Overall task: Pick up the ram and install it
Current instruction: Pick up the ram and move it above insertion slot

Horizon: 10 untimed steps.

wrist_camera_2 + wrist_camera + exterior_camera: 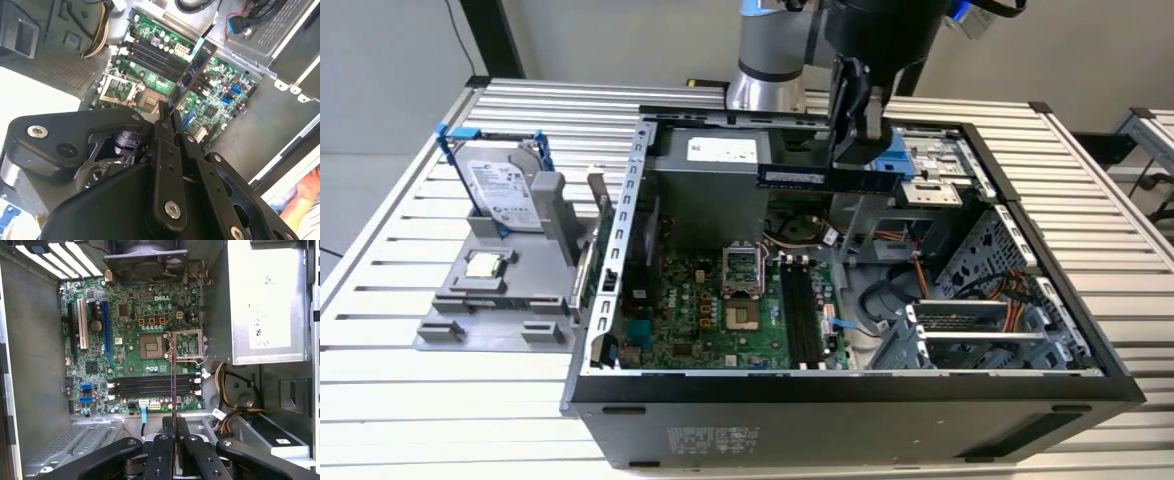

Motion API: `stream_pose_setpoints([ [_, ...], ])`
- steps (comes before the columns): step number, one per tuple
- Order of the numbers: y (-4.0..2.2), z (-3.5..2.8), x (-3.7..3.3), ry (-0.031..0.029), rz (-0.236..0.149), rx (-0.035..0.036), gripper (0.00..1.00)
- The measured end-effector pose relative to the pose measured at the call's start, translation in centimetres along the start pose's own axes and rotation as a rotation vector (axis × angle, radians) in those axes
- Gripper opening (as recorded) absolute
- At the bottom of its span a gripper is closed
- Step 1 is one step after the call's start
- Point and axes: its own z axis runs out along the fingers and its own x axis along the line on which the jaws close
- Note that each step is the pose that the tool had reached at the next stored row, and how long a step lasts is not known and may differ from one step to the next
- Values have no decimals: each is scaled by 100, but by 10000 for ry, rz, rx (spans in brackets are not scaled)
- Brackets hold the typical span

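Observation:
The ram point(827, 178) is a long dark stick that hangs level above the open computer case, over its back half. My gripper point(861, 158) is shut on it from above. In the second wrist view the ram point(192, 72) sticks out from the gripper point(165, 114) over the green motherboard point(220, 95). In the first wrist view the ram point(173, 385) shows edge-on as a thin line from the gripper point(173, 441), crossing the black memory slots point(150, 386) at a right angle. The slots point(801, 312) lie well below it, beside the processor socket point(742, 318).
On the exterior view's left a grey fixture point(467, 320) holds a silver hard drive point(500, 185) and a square processor chip point(483, 265). Inside the case point(854, 395) are a power supply point(260, 300), a fan point(145, 260), cables point(225, 410) and a drive cage point(974, 335).

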Motion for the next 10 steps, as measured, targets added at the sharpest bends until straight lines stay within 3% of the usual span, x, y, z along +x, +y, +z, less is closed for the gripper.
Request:
stream_pose_setpoints([
  [3, -34, 0, -4, -26, 23, -7, 0],
  [5, -42, 0, -5, -105, 28, -19, 0],
  [10, -43, 0, -5, -115, 28, -20, 0],
])
